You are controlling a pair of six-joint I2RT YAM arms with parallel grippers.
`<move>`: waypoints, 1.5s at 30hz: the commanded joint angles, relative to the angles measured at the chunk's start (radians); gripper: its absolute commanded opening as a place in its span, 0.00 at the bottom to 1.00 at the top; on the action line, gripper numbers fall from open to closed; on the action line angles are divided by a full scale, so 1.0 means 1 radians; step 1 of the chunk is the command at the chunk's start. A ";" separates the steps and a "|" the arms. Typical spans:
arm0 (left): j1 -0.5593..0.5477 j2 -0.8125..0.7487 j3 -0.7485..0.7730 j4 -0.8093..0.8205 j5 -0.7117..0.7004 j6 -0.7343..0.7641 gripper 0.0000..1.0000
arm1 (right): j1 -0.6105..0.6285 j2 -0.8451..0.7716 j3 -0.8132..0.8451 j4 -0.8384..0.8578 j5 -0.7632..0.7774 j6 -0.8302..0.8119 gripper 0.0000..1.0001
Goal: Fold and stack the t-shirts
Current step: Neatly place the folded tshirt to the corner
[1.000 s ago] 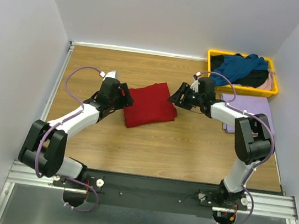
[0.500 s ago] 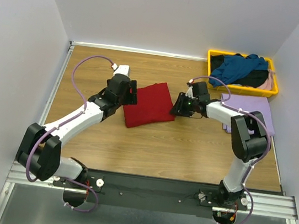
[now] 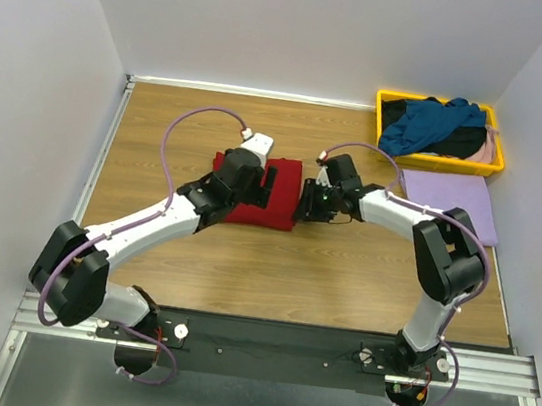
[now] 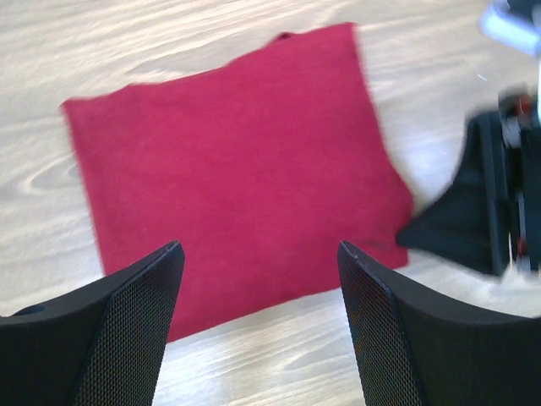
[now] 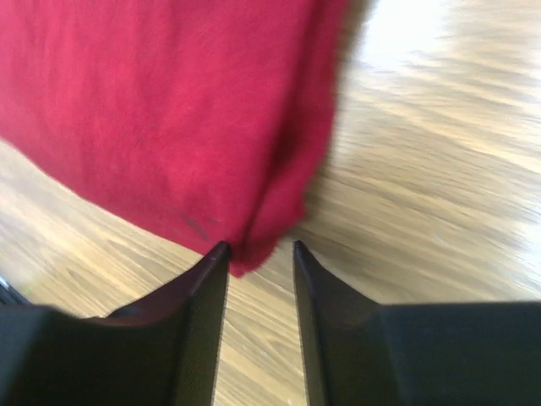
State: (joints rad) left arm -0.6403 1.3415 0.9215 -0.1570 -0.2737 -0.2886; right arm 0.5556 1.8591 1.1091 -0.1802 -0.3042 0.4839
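since the earlier frames the left arm has swung in over the dark red t-shirt (image 3: pixel 288 178), and the right gripper (image 3: pixel 306 204) has slid left to its right edge. shirt: folded square, flat on the wooden table (image 3: pixel 160 127), mid-table. lavender t-shirt (image 3: pixel 453 198) flat at far right; yellow tray (image 3: pixel 436 164) behind it, holding teal, black and pink cloth. left gripper (image 4: pixel 262 330): fingers spread wide above the shirt, holding nothing. right gripper: fingers narrowly apart at the shirt's corner; whether it is pinched cannot be told.
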 commanded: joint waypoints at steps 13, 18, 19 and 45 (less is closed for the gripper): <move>-0.378 0.418 0.203 -0.081 -0.168 0.307 0.79 | -0.284 -0.133 -0.064 -0.137 0.139 0.050 0.66; -0.392 0.502 0.227 -0.098 -0.173 0.299 0.79 | -0.289 -0.121 -0.060 -0.136 0.099 0.047 0.68; -0.392 0.510 0.235 -0.098 -0.182 0.299 0.78 | -0.287 -0.121 -0.060 -0.136 0.090 0.045 0.68; -0.340 0.561 0.221 -0.118 -0.240 0.298 0.06 | -0.287 -0.035 -0.055 0.004 -0.140 0.156 0.68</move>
State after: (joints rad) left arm -0.9829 1.9099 1.1610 -0.2703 -0.5072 0.0170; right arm 0.2691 1.7950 1.0554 -0.2512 -0.3557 0.5735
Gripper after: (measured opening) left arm 0.094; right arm 0.682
